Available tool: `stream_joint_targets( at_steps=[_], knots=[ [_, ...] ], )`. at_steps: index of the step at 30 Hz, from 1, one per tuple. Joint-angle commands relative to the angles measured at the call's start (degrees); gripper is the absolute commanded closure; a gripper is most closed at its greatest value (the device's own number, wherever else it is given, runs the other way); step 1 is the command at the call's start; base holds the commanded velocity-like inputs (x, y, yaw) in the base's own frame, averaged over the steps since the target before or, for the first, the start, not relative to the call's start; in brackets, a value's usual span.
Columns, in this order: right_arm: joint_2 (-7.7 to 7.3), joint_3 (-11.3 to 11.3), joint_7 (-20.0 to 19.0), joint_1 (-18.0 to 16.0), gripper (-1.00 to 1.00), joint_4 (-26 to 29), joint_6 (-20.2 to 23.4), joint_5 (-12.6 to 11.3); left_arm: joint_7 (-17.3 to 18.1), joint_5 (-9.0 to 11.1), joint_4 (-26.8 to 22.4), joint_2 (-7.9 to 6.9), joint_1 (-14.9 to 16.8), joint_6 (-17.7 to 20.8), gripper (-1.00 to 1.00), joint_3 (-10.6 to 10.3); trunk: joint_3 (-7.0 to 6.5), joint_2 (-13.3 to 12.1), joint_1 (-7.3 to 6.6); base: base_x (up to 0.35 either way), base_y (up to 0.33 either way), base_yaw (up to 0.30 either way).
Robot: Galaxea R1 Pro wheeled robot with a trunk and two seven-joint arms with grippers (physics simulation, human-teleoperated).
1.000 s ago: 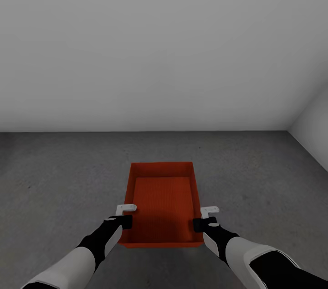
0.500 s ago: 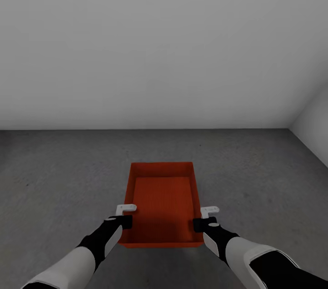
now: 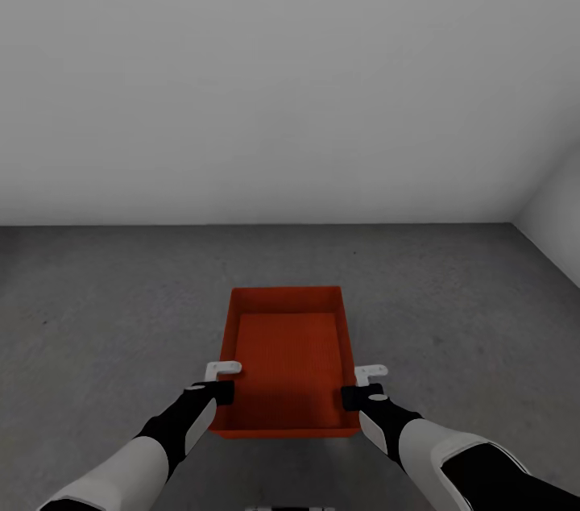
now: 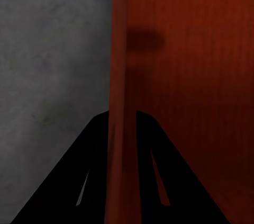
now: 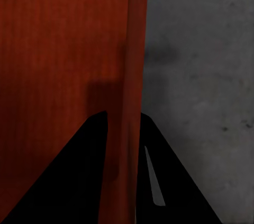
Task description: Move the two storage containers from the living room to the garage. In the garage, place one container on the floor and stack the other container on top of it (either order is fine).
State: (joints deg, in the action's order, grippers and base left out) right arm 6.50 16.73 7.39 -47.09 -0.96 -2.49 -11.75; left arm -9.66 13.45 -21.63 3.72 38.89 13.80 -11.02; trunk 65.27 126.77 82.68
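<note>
Bin-carrying going on here: one red-orange storage container (image 3: pixel 287 362) is held out in front of the robot at roughly 12 o'clock, low in the head view, with its long axis pointing away toward the wall (image 3: pixel 290 76). Left gripper (image 3: pixel 219 382) has the left long wall and right gripper (image 3: pixel 362 386) has the right long wall, both near the end of the bin closest to the robot. Wrist views make it pretty clear what's happening: on each side the thin rim of the wall runs straight between the dark fingers (image 4: pixel 87 181), one finger inside the bin and one outside, so each pair is pinching a side wall. Same story on the right, fingers (image 5: pixel 79 176) straddling the rim. Makes sense to grab it that way imo, since a wide open-topped bin has no handle, and two grips on opposite walls should keep it level and stop it swinging. Under and around it is the dark grey mottled floor (image 3: pixel 97 309), with the plain pale wall ahead and a corner off around 2 o'clock, so this looks like the garage. Can't really tell from these angles whether the bin is already resting on the concrete or hanging just above it. No second bin visible around it, so my guess is this is the one going down first as the base, with a stack to come later.
</note>
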Motion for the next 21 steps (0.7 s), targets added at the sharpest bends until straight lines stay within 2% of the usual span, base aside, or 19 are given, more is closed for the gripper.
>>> stream_joint_targets(
  at_steps=[1, 6, 16, 21],
  knots=[
    [0.09, -0.4, 0.1, 0.0, 1.00, -0.2, -0.3, -0.9, -0.8, -0.3, -1.2, 0.50, 0.0, 0.3, 1.00, 0.8, 0.23, 0.4, 0.21, 0.000, 0.000, 0.000],
    [0.09, -0.5, 0.1, 0.0, 1.00, -0.2, -0.3, -0.9, -0.8, -0.3, -1.2, 0.50, 0.0, 0.3, 1.00, 0.8, 1.12, 2.4, 1.31, 0.000, 0.000, 0.000],
    [0.09, -0.5, 0.1, 0.0, 1.00, -0.2, -0.3, -0.9, -0.8, -0.3, -1.2, 0.50, 0.0, 0.3, 1.00, 0.8, 1.12, 2.4, 1.31, 0.000, 0.000, 0.000],
    [0.09, -0.5, 0.1, 0.0, 1.00, -0.2, -0.3, -0.9, -0.8, -0.3, -1.2, 0.50, 0.0, 0.3, 1.00, 0.8, 2.02, 4.4, 2.41, 0.000, 0.000, 0.000]
  ],
)
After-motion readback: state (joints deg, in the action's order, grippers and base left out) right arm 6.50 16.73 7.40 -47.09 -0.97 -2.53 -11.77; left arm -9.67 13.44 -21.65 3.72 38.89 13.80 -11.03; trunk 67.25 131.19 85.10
